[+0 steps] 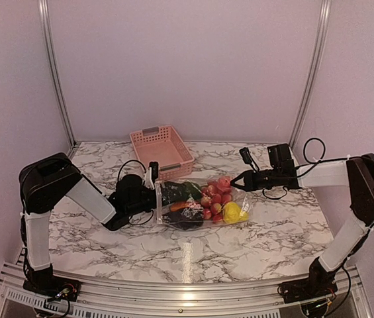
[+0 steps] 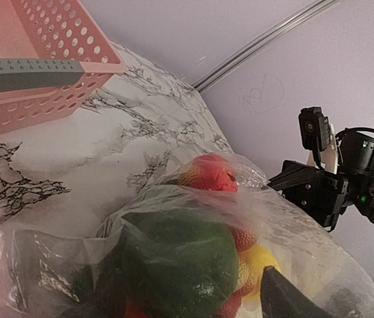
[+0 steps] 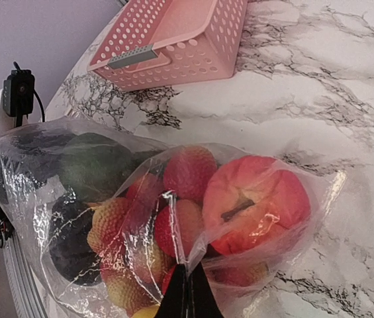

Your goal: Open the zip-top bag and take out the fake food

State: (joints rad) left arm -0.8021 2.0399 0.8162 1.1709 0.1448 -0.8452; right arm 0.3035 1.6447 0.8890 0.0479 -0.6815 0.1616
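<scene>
Film at one end of the bag (image 1: 200,203) sits pinched in my closed right gripper (image 3: 187,298), anchoring it and the food (image 3: 253,192) just ahead, while my left gripper (image 1: 153,191) is at the opposite zip edge to pull, and is opening wide.

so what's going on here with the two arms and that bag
Two robot arms are working on a clear zip-top bag lying on the marble table. The right claw is pinched shut on the plastic at one end. The left claw is at the opposite end, and it's open. The fake food is all inside the bag, and a pink basket sits behind it.
</scene>
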